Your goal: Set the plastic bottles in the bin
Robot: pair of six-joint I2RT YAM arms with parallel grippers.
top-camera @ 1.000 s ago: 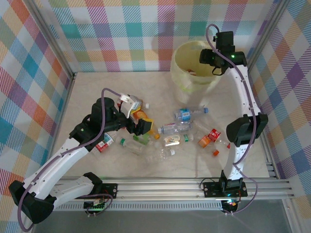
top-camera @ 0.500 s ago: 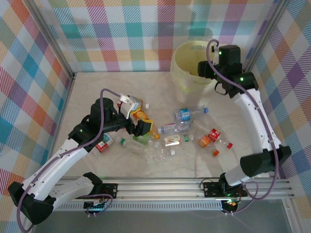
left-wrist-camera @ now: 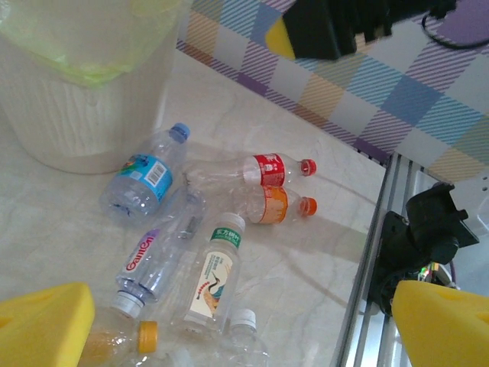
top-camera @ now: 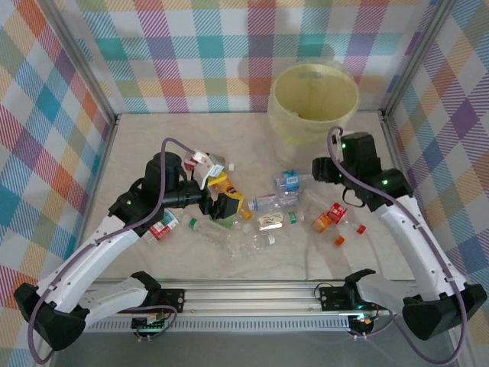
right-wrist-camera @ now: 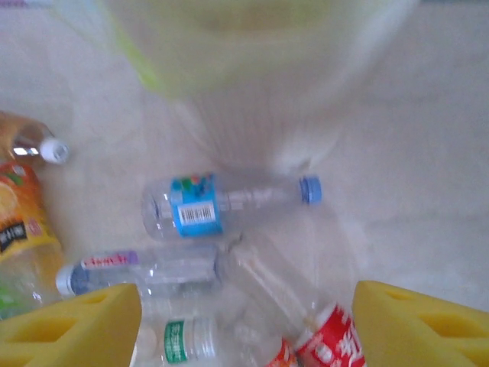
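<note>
Wide open on both sides, nothing grabbed

The right gripper [right-wrist-camera: 244,329] had its yellow fingers [right-wrist-camera: 69,325] spread wide and empty, hanging over a blue-label bottle [right-wrist-camera: 200,206] lying just in front of the bin [top-camera: 284,124] (right of the table's centre, by the back wall [top-camera: 191,61]). The left gripper [left-wrist-camera: 244,336] gaped even wider, gripping nothing, above the other plastic bottles [top-camera: 263,222] scattered mid-table.

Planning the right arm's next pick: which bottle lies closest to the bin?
The clear bottle with the blue label and blue cap. It lies on its side just in front of the bin; every other one lies farther from it.
</note>
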